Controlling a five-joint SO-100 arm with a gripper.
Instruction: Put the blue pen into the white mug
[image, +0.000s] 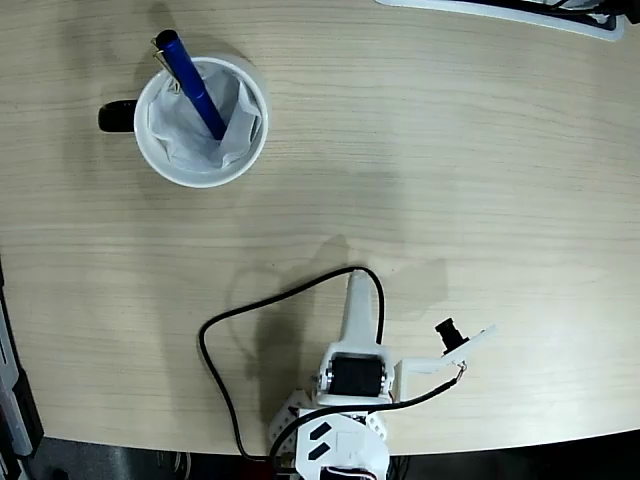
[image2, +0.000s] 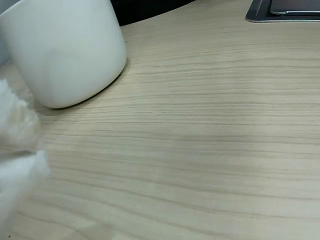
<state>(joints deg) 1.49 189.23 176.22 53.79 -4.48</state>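
**Blue pen standing in white mug, arm folded well away**

Blue pen leaning inside the white mug, tip buried down among the crumpled white lining, capped end with its silver clip poking out over the rim at the upper left of the fixed view. Black handle jutting from the mug's left side in that view. Mug upright on the pale wood-grain worktop, well apart from the jaws, up and to the left of them in the fixed view.

Jaws seen from above only as one narrow white wedge pointing up the picture; cannot tell how far open. Nothing visibly held, bare worktop just beyond the tip. Black cable looping out to the left of the jaws and back down toward the arm's base at the bottom edge. Small black camera on a white bracket just right of the jaws.

In the wrist view, mug's plain white wall filling the upper left, resting on the worktop; a blurred white shape along the left edge, too soft to identify. Corner of a grey flat device at the top right, far across the worktop from the jaws; a white edge at the top right of the fixed view.
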